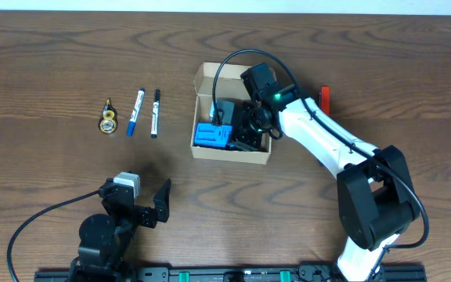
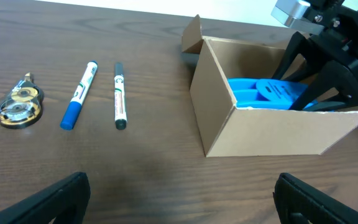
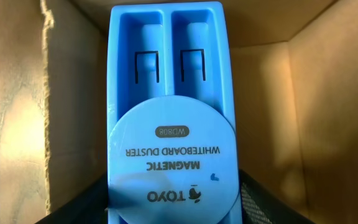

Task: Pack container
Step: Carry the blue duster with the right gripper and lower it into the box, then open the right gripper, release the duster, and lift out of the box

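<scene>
The container [image 1: 233, 154] sits open near the middle of the counter [image 1: 53, 63], its flap lid standing out at the far left corner. Inside it is a blue magnetic whiteboard duster [image 3: 169, 112], label side towards my wrist camera. From the left wrist view it looks tilted, with one end riding higher near the wall.

My right gripper [image 1: 239, 129] is down inside the box with a finger on each side of the duster. The fingers sit right at its edges, but I cannot tell whether they are pinching it or have let go. My left gripper [image 1: 146, 196] hangs spread and empty near the front of the counter, well apart from the box.

To the left of the box, apart from it, lie a blue marker [image 2: 79, 94] and a black-capped marker [image 2: 119, 95], side by side. A small clear tape dispenser [image 2: 18, 107] lies beyond them. A small red object [image 1: 325, 98] shows past my right arm; I cannot tell what it is.

My worry is the tight fit. My fingers are close to the cardboard walls, so pulling up off-line could snag one and drag or tip the light box. If the duster settles propped against a wall, it would probably take up the room the markers need. If I lift before it is fully released, it comes back out with me.
</scene>
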`<state>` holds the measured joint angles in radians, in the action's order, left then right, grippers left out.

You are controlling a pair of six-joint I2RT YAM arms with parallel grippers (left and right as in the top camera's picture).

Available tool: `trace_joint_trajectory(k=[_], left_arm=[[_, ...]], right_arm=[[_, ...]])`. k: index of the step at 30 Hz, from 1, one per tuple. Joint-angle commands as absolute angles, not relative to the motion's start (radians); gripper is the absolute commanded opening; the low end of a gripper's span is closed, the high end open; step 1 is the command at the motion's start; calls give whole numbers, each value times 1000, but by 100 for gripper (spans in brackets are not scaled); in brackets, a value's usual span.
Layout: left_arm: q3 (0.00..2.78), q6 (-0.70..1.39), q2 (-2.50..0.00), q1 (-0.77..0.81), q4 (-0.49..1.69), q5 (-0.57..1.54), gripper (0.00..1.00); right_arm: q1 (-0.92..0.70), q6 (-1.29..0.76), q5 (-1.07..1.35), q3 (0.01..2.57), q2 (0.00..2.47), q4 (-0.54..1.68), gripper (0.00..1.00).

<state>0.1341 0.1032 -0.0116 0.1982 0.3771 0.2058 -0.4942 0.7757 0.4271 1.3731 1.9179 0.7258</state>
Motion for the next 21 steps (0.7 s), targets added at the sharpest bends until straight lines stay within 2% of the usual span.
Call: trace_joint_trajectory(k=[1, 2, 7, 17, 19, 21], left_arm=[[113, 89, -4, 203, 377, 208, 95], [113, 89, -4, 203, 377, 208, 95], [113, 89, -4, 203, 377, 208, 95], [113, 89, -4, 203, 377, 208, 95], [113, 89, -4, 203, 377, 208, 95], [113, 89, -4, 203, 377, 208, 95]], right_arm=[[-503, 794, 452, 1374, 1927, 727, 60], [-503, 794, 453, 1374, 1927, 727, 65], [-503, 794, 449, 1374, 1927, 721, 75], [-454, 661, 447, 1556, 1877, 805, 75], [-433, 575, 417, 1606, 1854, 836, 76], [-409, 392, 335, 1647, 1829, 854, 78]])
